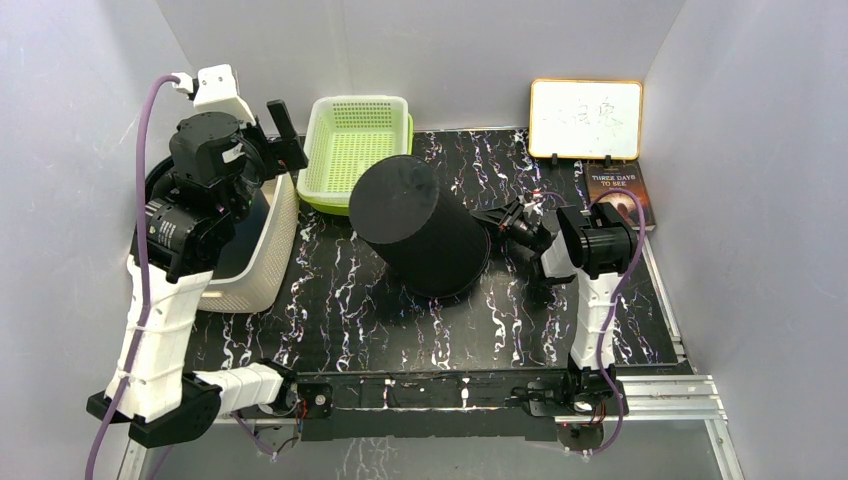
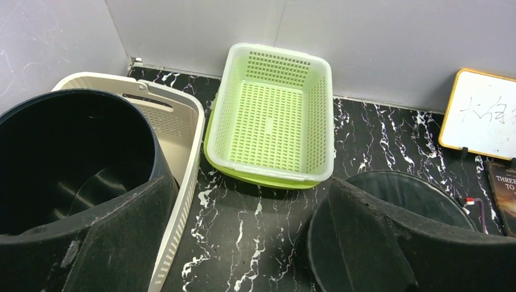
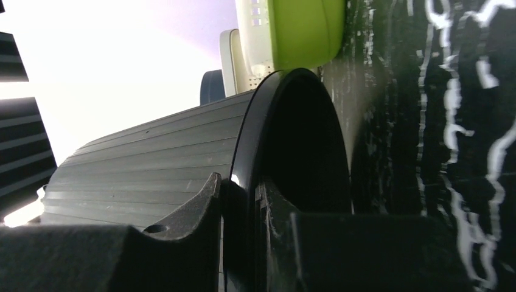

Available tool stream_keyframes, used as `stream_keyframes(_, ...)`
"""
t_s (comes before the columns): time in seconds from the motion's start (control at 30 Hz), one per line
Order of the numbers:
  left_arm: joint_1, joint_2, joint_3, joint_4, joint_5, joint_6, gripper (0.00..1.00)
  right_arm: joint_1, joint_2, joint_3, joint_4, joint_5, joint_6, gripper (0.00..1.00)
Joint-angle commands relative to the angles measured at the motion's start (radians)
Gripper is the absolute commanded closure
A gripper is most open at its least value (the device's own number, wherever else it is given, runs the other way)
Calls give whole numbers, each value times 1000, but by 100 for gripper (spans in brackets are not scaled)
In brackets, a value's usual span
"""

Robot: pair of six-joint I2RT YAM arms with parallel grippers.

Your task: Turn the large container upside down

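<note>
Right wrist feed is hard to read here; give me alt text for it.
The right gripper clamps the rim of the large black container, one finger outside its ribbed wall, one inside its mouth. Beyond it lie the marbled black table and a green basket.

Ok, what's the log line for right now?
black bin: tilted, mouth toward table | right gripper: shut on its rim | left gripper: open, empty

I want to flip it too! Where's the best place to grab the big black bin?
Grab the bin by its thin rim, from the right, where the open end points: one finger inside, one outside, like the right gripper. The ribbed body looks too wide to pinch.
</note>
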Motion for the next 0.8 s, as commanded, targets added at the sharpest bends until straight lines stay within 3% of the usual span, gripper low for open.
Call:
stream_keyframes(0.0, -4, -24, -22, 28, -4, 3, 2, -47, 72, 7, 330, -145, -192, 85)
stream_keyframes(0.53, -4, -49, -139, 58, 19, -7, 2, -215, 228, 258, 301, -203, -120, 79)
stream_keyframes(0.67, -4, -52, -152, 66, 21, -8, 2, -234, 230, 280, 211, -210, -181, 79)
stream_keyframes(0.77, -4, -48, -160, 69, 20, -7, 2, -238, 196, 271, 52, -209, -320, 79)
